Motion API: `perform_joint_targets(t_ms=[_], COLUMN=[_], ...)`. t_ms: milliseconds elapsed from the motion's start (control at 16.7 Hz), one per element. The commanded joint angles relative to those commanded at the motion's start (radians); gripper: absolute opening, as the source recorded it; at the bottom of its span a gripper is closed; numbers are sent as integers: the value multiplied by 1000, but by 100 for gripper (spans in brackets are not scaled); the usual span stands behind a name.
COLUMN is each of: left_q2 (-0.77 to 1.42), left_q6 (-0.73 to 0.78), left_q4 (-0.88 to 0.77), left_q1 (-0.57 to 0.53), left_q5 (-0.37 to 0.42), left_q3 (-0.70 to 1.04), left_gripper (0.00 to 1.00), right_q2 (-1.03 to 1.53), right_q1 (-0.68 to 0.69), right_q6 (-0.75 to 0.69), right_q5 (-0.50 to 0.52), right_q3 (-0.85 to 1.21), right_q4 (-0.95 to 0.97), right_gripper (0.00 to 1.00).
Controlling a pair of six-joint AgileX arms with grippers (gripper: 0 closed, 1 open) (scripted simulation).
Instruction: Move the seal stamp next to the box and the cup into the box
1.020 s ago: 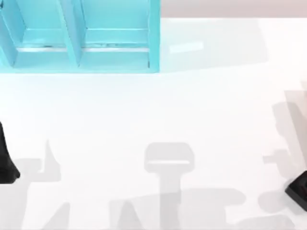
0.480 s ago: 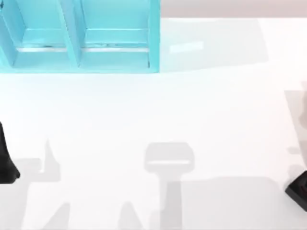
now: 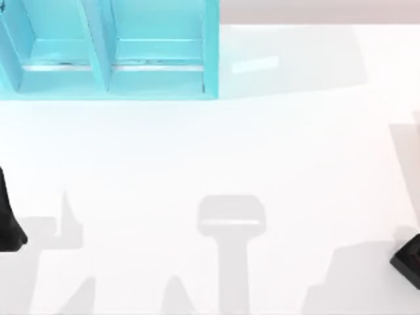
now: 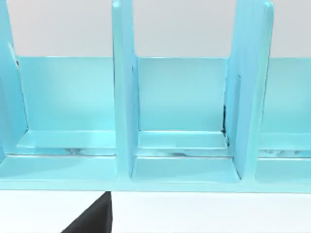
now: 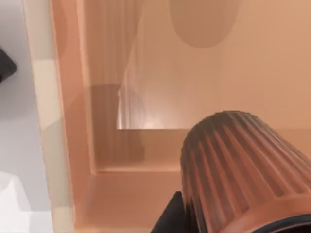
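The cup point(image 5: 243, 170), copper-brown with ribbed sides, hangs close to my right wrist camera, over the inside of the tan box point(image 5: 63, 145). My right gripper is shut on it, and one dark finger point(image 5: 169, 218) lies against its side. The box floor below the cup is bare. A black corner point(image 5: 5, 65) rests on the white table just outside the box wall; I cannot tell whether it is the seal stamp. My left arm point(image 3: 8, 223) stays parked at the table's left edge, with its gripper point(image 4: 92, 221) facing the cyan shelf.
A cyan shelf unit point(image 3: 105, 52) with upright dividers stands at the back left of the white table point(image 3: 216, 144). Part of a black object point(image 3: 408, 261) shows at the front right edge. Arm shadows lie across the table's front.
The right arm's shadows on the front right of the table have slid to the right and thinned out. The left arm and the shelf have not moved.
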Motion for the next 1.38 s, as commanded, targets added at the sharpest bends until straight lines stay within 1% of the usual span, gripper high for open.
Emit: perform_joint_targets(t_ms=[180, 300, 660, 900, 1200, 1380], left_q2=[0, 0, 0, 0, 0, 0], left_q6=[0, 0, 0, 0, 0, 0], left_q4=[0, 0, 0, 0, 0, 0], left_q1=[0, 0, 0, 0, 0, 0], left_q5=[0, 0, 0, 0, 0, 0], left_q3=[0, 0, 0, 0, 0, 0], left_gripper=[100, 100, 100, 100, 100, 100], right_q2=[22, 23, 20, 34, 79, 86], right_q1=[-123, -164, -164, -153, -161, -163], right_q6=[-123, -164, -165, -141, -139, -156], right_q5=[2, 2, 1, -10, 23, 19], right_q3=[14, 14, 8, -40, -109, -163], right_q4=[25, 42, 45, 88, 189, 272], right_gripper=[0, 0, 0, 0, 0, 0])
